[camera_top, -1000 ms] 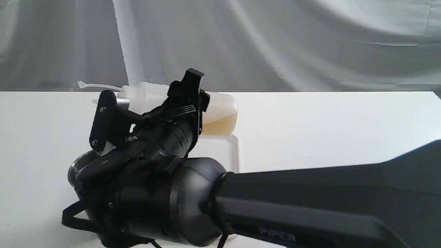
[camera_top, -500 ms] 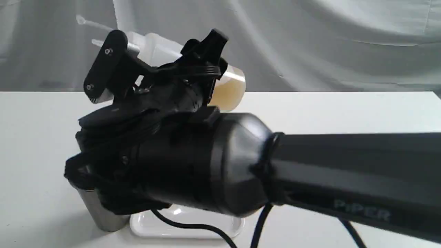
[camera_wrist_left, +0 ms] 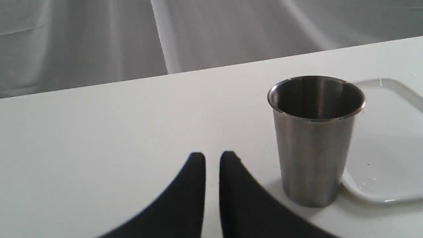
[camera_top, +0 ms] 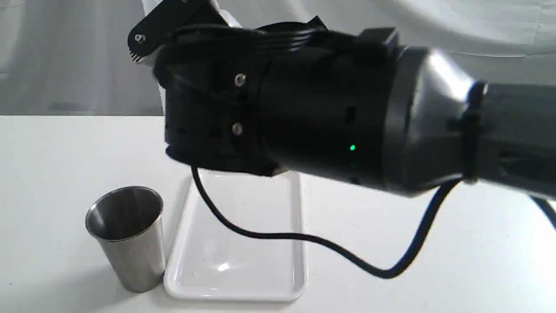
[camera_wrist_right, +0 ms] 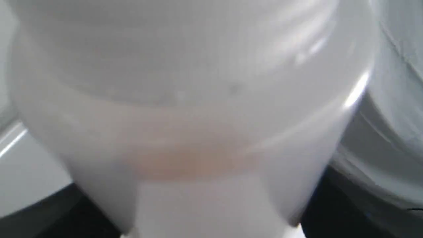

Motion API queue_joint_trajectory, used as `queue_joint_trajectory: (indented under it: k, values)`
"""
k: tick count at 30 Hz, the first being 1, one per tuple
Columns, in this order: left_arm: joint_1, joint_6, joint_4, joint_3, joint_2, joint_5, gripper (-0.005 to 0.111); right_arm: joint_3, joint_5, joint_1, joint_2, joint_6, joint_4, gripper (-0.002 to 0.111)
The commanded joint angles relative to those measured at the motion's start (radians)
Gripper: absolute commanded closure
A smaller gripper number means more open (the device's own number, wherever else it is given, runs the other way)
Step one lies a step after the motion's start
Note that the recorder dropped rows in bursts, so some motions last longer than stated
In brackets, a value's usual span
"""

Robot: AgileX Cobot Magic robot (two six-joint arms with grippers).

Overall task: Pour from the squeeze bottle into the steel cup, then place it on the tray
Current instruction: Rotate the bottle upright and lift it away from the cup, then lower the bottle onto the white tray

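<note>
the right gripper (camera_top: 217, 26), high above the white table (camera_top: 478, 261), clamps the squeeze bottle (camera_wrist_right: 198, 115), with a band of amber liquid showing inside. the steel cup (camera_top: 130, 243) stands upright just beside the tray (camera_top: 243, 261). the left gripper (camera_wrist_left: 213, 162) is held above the table, away from the cup, fingers nearly together, holding nothing.

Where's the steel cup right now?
Exterior view, lower left: the steel cup stands upright on the white table, just left of the tray. The left gripper is held above the table, away from the cup.
</note>
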Motion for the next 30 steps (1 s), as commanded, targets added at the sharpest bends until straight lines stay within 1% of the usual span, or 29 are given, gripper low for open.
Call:
queue_joint_trajectory:
  k: [1, 7, 14, 17, 21, 23, 27, 29, 30]
  values:
    - [-0.003, -0.002, 0.001, 0.004, -0.005, -0.007, 0.098, -0.008, -0.079, -0.029, -0.043, 0.005, 0.032, 0.066]
    - [-0.003, -0.002, 0.001, 0.004, -0.005, -0.007, 0.098, -0.008, -0.148, -0.078, -0.078, 0.005, 0.117, 0.066]
    - [-0.003, -0.002, 0.001, 0.004, -0.005, -0.007, 0.098, -0.006, -0.229, -0.156, -0.120, 0.005, 0.272, 0.066]
    - [-0.003, -0.002, 0.001, 0.004, -0.005, -0.007, 0.098, 0.020, -0.316, -0.194, -0.142, 0.005, 0.333, 0.066]
    - [-0.003, -0.002, 0.001, 0.004, -0.005, -0.007, 0.098, 0.090, -0.490, -0.241, -0.170, 0.003, 0.424, 0.066]
    - [-0.003, -0.002, 0.001, 0.004, -0.005, -0.007, 0.098, 0.133, -0.569, -0.258, -0.182, -0.006, 0.436, 0.066]
    - [-0.003, -0.002, 0.001, 0.004, -0.005, -0.007, 0.098, 0.213, -0.761, -0.281, -0.190, -0.130, 0.485, 0.066]
    - [-0.003, -0.002, 0.001, 0.004, -0.005, -0.007, 0.098, 0.256, -0.869, -0.296, -0.190, -0.260, 0.600, 0.066]
    - [-0.003, -0.002, 0.001, 0.004, -0.005, -0.007, 0.098, 0.286, -0.940, -0.305, -0.188, -0.362, 0.688, 0.066]
